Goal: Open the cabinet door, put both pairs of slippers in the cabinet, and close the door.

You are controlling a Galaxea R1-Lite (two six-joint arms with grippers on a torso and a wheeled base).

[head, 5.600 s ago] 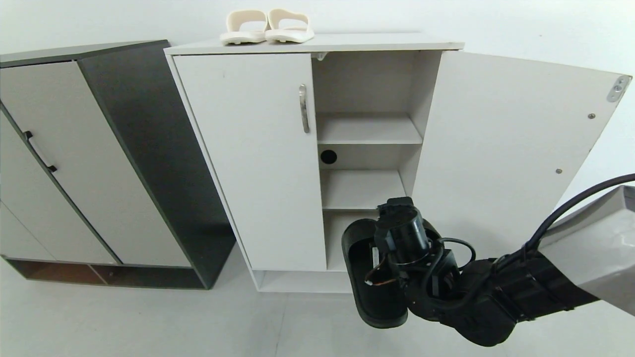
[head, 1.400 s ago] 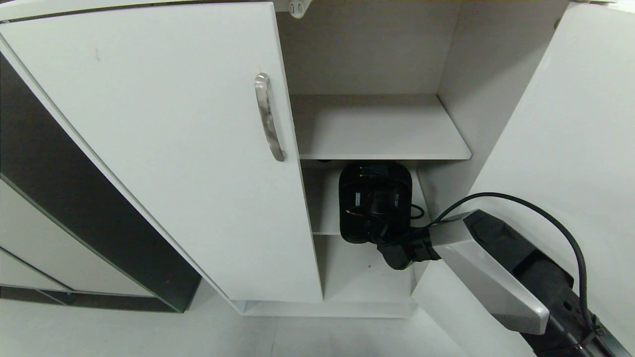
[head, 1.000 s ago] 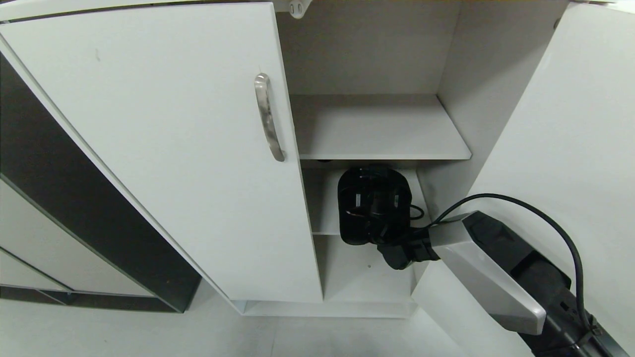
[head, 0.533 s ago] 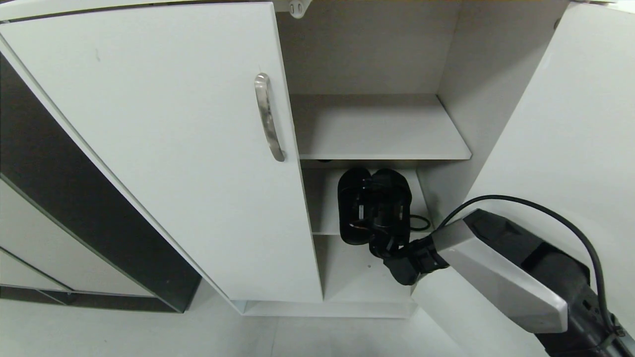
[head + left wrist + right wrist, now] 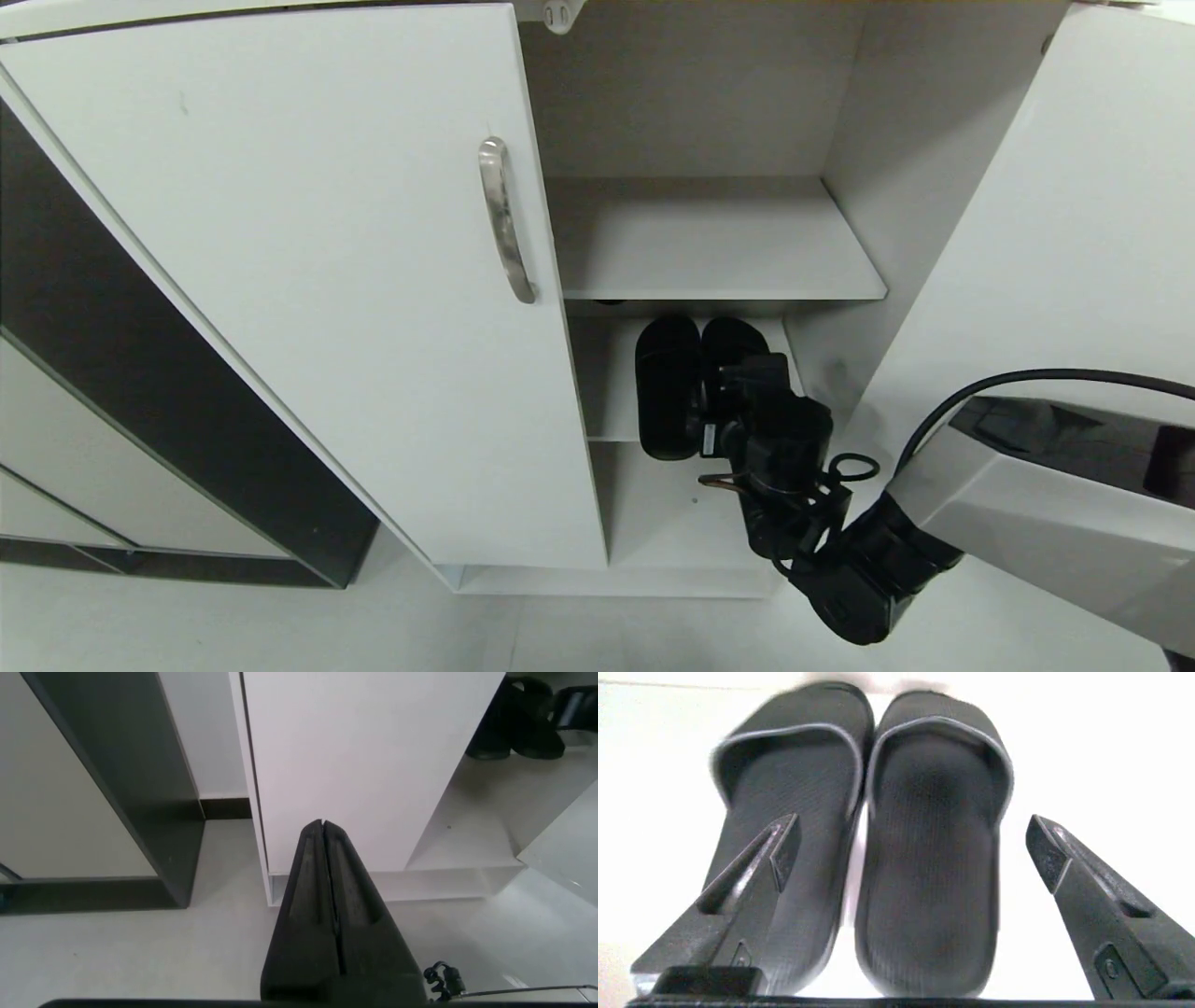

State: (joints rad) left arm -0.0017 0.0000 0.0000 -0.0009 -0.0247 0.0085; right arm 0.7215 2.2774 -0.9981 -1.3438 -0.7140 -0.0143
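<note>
You're looking at the black slippers (image 5: pixel 667 387), a matte pair of slides with finely ribbed footbeds and a broad strap across each toe end. They lie flat and side by side, their inner edges touching, on the middle shelf (image 5: pixel 611 392) of the white cabinet (image 5: pixel 709 121). The toes point inward and the heels sit at the shelf's front edge. The right-hand door (image 5: pixel 1074 233) stands wide open, while the left door (image 5: pixel 327 261) with its metal handle (image 5: pixel 504 219) is closed. From the wrist, your right gripper (image 5: pixel 912 831) sits just in front of the heels with its fingers spread wide, one on either side of the pair (image 5: pixel 868 849), touching neither. Your left gripper (image 5: pixel 322 826) hangs low in front of the closed door with its fingers pressed together on nothing. A little over a second ago the right gripper was deep in the shelf, clamped on the pair. Half a second ago it was over them. Now it has let go and drawn back out toward you (image 5: pixel 752 373), and the slippers stayed where they were set.
</note>
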